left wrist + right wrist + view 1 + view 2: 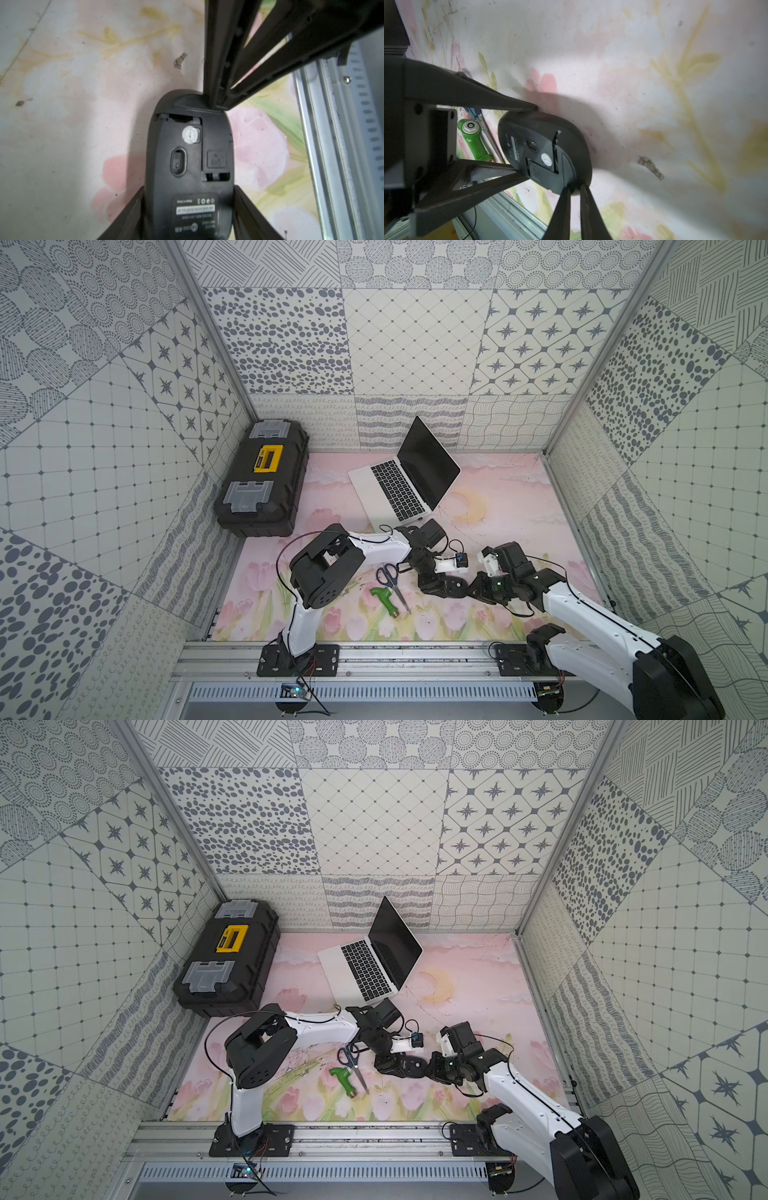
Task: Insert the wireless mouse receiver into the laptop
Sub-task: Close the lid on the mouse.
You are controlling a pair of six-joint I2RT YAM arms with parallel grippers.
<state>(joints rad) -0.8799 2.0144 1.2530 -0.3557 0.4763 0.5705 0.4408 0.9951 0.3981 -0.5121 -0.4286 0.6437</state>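
- Closest in, left claw (187, 197) clamped across the sides of the mouse (187, 162), held low at the worktop (498, 506), underside showing.
- Right claw (574, 188) pinched narrow at the mouse's rounded end, along its long axis; cannot tell whether anything sits between the tips.
- Dark grey oval belly: label (195, 209), sensor window (178, 162), white round sticker (190, 135), open slot (180, 118).
- Laptop (374, 485) well apart, beyond both claws, left arm (374, 547) nearer.
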